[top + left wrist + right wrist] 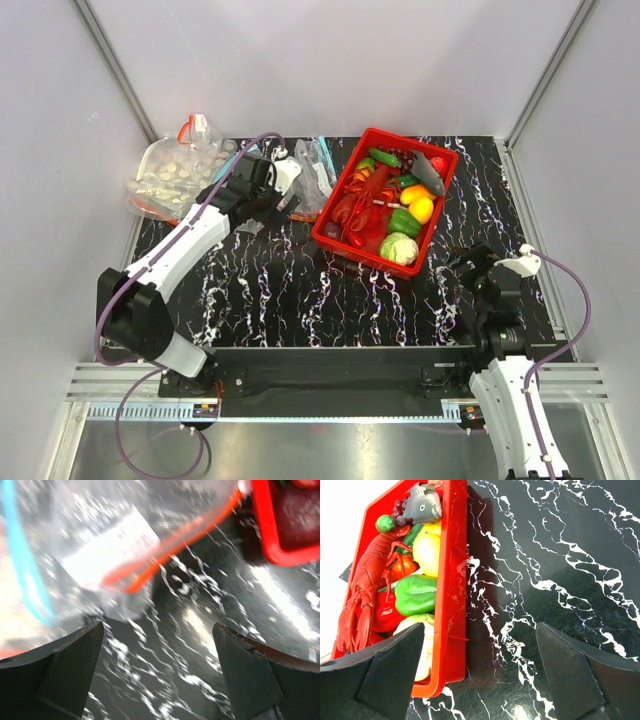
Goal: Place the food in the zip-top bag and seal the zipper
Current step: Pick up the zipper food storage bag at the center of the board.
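Left wrist: spread left end effector [157,645] near zipper [186,539], marbled table [280,597] between.

Black white-veined tabletop [300,300] — boxed in by plain white walls [340,60] (aluminium struts [118,72] at corners) — evenly lit

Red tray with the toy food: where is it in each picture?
Top external: the red tray sits right of centre, toward the far edge.
Left wrist: only the red tray's corner shows, at the top right.
Right wrist: the red tray fills the left side, with the lobster inside.
Shared landmark: the black, white-veined tabletop beside it.
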